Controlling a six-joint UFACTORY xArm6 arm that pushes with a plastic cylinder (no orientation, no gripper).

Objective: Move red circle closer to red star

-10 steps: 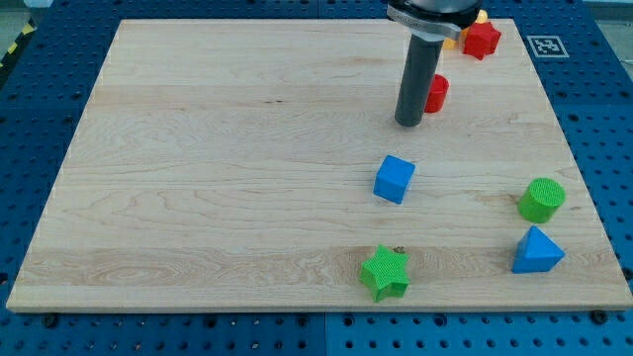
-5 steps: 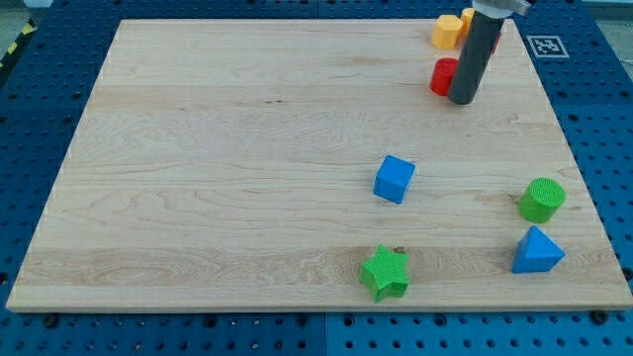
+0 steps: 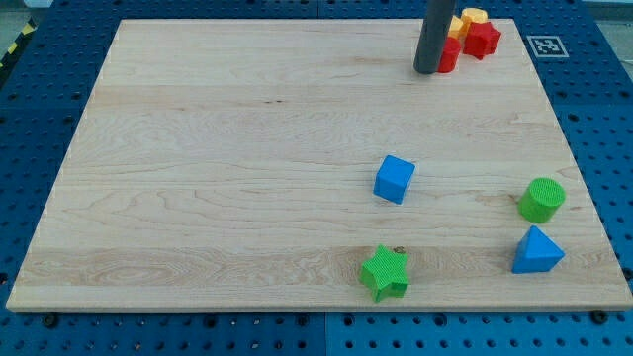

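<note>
My tip (image 3: pixel 428 70) is near the view's top right, touching the left side of the red circle (image 3: pixel 449 55), which the rod partly hides. The red star (image 3: pixel 482 39) lies just to the circle's upper right, very close or touching. An orange block (image 3: pixel 456 25) and a yellow block (image 3: pixel 475 17) sit right above them at the board's top edge.
A blue cube (image 3: pixel 394 179) lies right of centre. A green star (image 3: pixel 385 273) is near the bottom edge. A green cylinder (image 3: pixel 541 200) and a blue triangle (image 3: pixel 536 250) stand at the right edge. The wooden board (image 3: pixel 218 158) ends just above the red star.
The rod swung from the circle's left to its right, then back to its left. The red circle has moved up and to the right, ending beside the red star and orange block.
</note>
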